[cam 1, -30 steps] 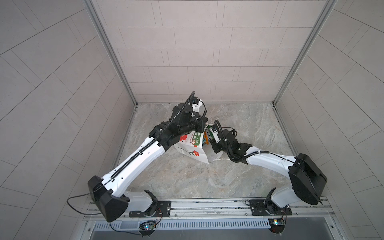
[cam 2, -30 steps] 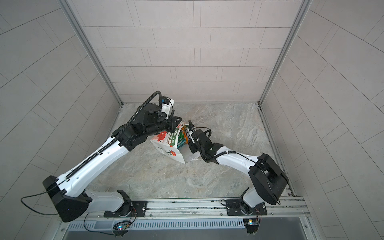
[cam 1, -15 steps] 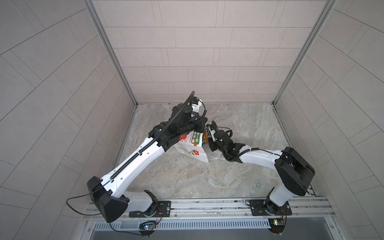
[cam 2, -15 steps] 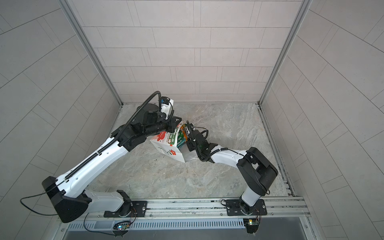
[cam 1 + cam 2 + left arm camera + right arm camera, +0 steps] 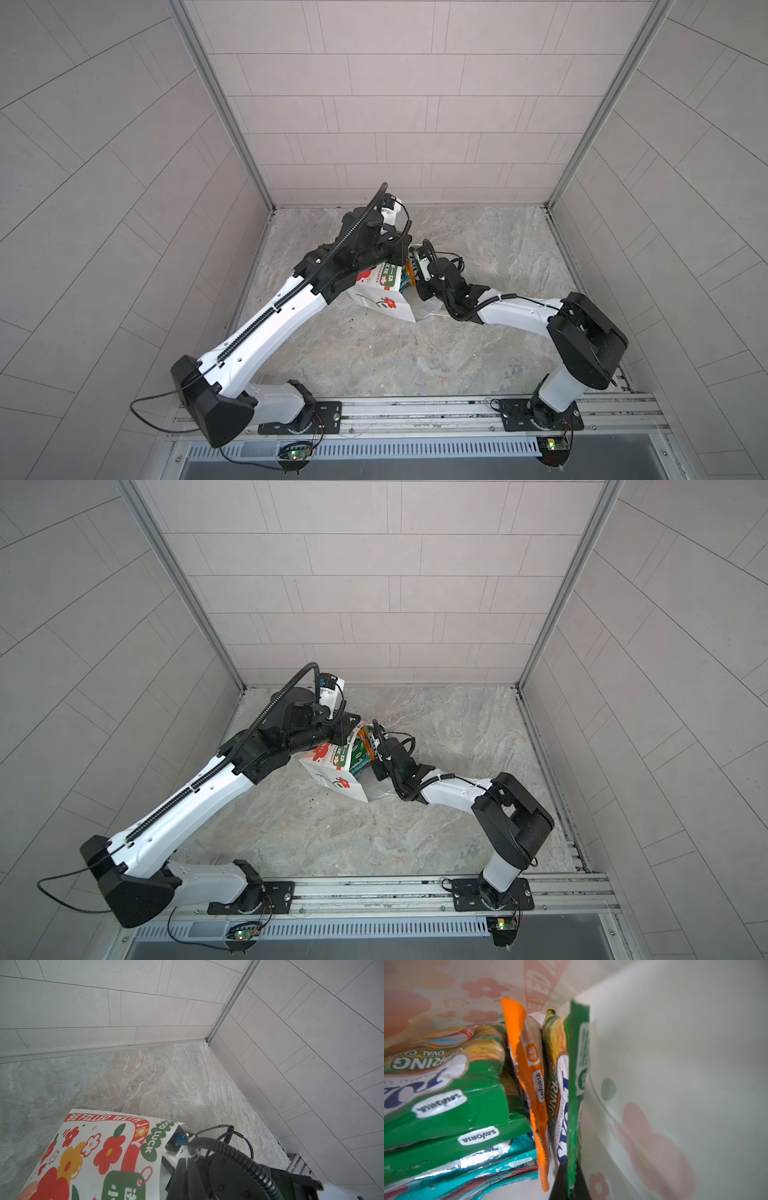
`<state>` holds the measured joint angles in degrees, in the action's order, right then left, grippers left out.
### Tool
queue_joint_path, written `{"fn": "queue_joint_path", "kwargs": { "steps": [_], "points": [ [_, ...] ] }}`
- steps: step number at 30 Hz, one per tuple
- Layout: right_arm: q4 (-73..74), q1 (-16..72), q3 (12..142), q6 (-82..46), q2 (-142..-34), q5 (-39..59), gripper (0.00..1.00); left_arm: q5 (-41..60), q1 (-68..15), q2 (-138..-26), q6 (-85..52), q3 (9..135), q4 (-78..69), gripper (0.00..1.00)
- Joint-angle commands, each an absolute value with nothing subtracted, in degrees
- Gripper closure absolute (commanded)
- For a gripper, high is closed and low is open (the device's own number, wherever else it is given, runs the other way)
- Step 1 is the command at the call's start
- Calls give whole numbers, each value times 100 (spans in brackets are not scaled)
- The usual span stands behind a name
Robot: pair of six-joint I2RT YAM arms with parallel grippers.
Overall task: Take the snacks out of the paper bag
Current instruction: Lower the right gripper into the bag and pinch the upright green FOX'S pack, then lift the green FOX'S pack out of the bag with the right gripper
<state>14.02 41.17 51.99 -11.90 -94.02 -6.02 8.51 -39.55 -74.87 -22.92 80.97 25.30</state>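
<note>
Right wrist view: the right gripper pinches the edge of a green packet inside the paper bag, other snacks stacked beside it. The left gripper is closed at the bag's rim.

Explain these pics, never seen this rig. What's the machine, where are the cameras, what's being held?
Two white robot arms stand on a rail at a marble-look table, each ending in a two-finger gripper. Two pictures look down from an overhead stereo camera; the others come from a camera on each wrist. On the table sits a tilted paper bag. The left gripper is shut on its rim. The right gripper reaches inside; its wrist view shows it shut on the edge of a green packet, beside an orange packet and a stack of green and teal packets. No packet is out yet.
</note>
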Motion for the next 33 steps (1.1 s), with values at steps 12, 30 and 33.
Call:
{"fn": "queue_joint_path", "kwargs": {
  "steps": [12,30,33],
  "points": [
    [737,3984,5010,-1195,-8437,395,100,739,-3978,-7356,-2397,8068,2225,100],
    [216,3644,4789,-1371,-7115,965,100,926,-3979,-7557,-2591,7997,2052,100],
    [289,3637,4739,-1398,-6970,901,100,1097,-3989,-7633,-2593,8046,2048,100]
  ]
}}
